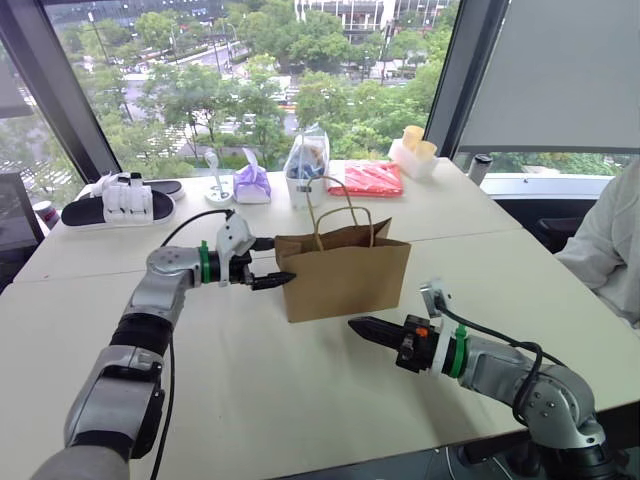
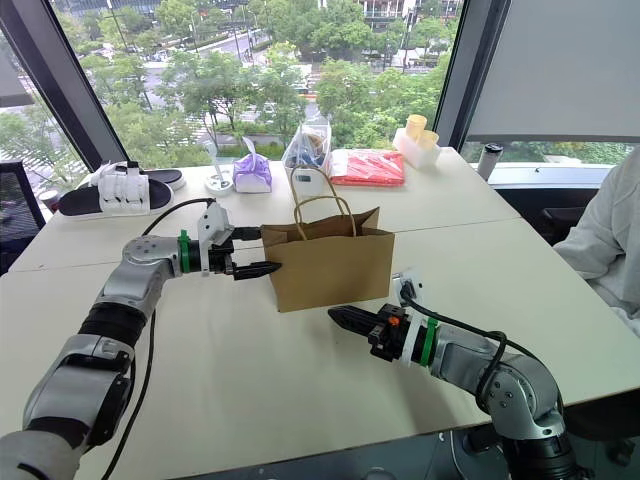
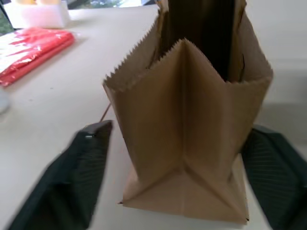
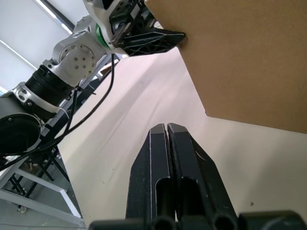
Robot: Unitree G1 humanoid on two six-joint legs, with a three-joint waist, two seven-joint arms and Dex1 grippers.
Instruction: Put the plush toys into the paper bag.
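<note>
Paper bag stood upright mid-worktop, mouth open. Left hand at its narrow end, fingers spread wide either side, gripping nothing. Right hand low in front, pressed shut, empty.

Brown paper bag: upright at table centre, mouth open, zigzag-cut rim, side gusset creased inward, twisted handles raised at twelve o'clock. Plush toys: cannot tell their location.
</note>
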